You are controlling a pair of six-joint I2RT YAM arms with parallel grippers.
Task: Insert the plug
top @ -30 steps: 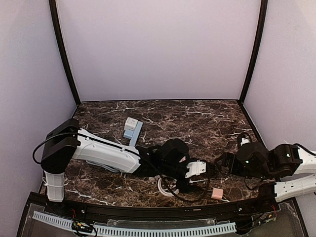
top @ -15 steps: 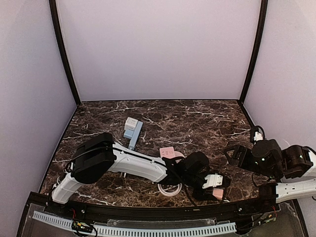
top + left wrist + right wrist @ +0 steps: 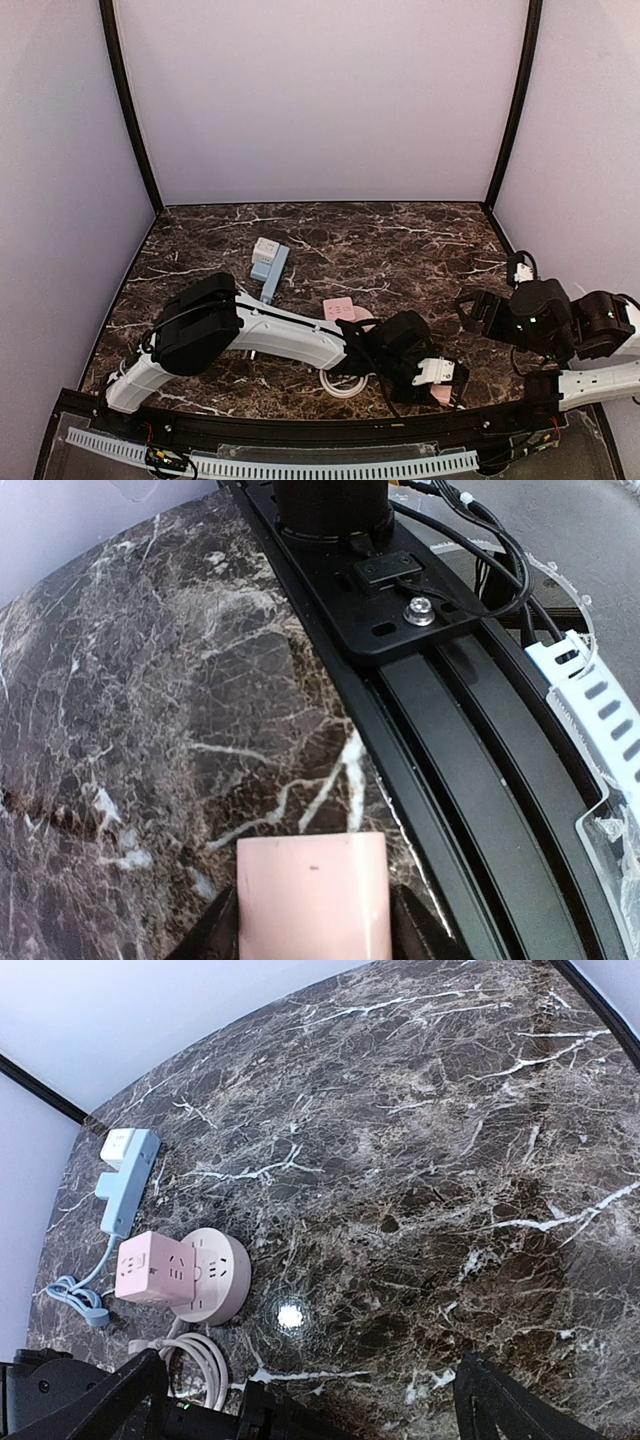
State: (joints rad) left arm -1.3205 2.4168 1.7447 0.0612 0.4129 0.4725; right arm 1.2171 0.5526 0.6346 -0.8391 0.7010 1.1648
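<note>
A small pink plug (image 3: 440,393) lies on the marble table (image 3: 400,250) by the front rail. In the left wrist view the pink plug (image 3: 312,895) sits between my two dark fingers (image 3: 215,932), which press on both its sides. My left gripper (image 3: 446,380) is stretched far right and low and is shut on it. A pink cube socket (image 3: 338,308) joined to a white round socket (image 3: 212,1275) sits mid-table. My right gripper (image 3: 470,310) hovers at the right, open and empty, its fingers (image 3: 100,1400) spread wide.
A blue power strip (image 3: 272,268) with a white adapter (image 3: 264,250) lies back left. A white cable coil (image 3: 338,385) lies under the left arm. The black front rail (image 3: 470,780) with the right arm's base runs right beside the plug.
The left arm has swung right and forward from mid-table to the pink plug at the front edge. This move has uncovered the pink cube socket.
</note>
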